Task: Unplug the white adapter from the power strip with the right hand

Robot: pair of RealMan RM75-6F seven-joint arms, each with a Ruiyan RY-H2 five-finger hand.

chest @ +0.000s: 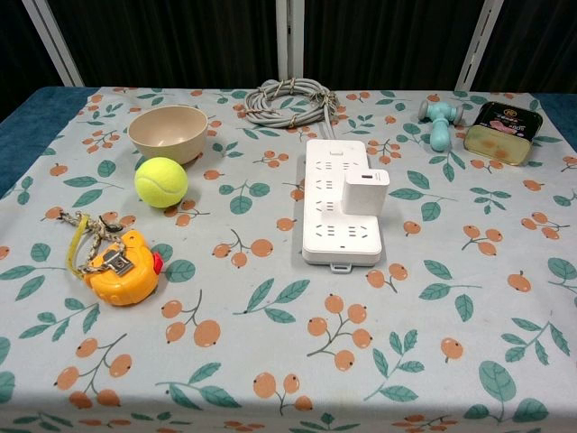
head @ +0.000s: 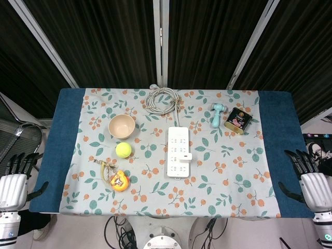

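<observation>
A white power strip [head: 177, 151] [chest: 337, 204] lies lengthwise in the middle of the floral tablecloth. A small white adapter [head: 185, 156] [chest: 366, 191] is plugged into its right side, standing up from the sockets. The strip's grey cable is coiled [head: 162, 100] [chest: 289, 99] at the far edge of the table. My right hand [head: 309, 180] hangs off the table's right edge, fingers apart and holding nothing, far from the adapter. My left hand [head: 15, 179] is off the left edge, also with fingers apart and nothing in it. Neither hand shows in the chest view.
Left of the strip are a beige bowl [head: 121, 126] [chest: 168, 133], a tennis ball [head: 123, 150] [chest: 161, 181] and an orange tape measure with a strap [head: 119, 181] [chest: 120, 264]. At the far right are a teal toy hammer [head: 217, 113] [chest: 439, 123] and a tin [head: 238, 121] [chest: 501, 133].
</observation>
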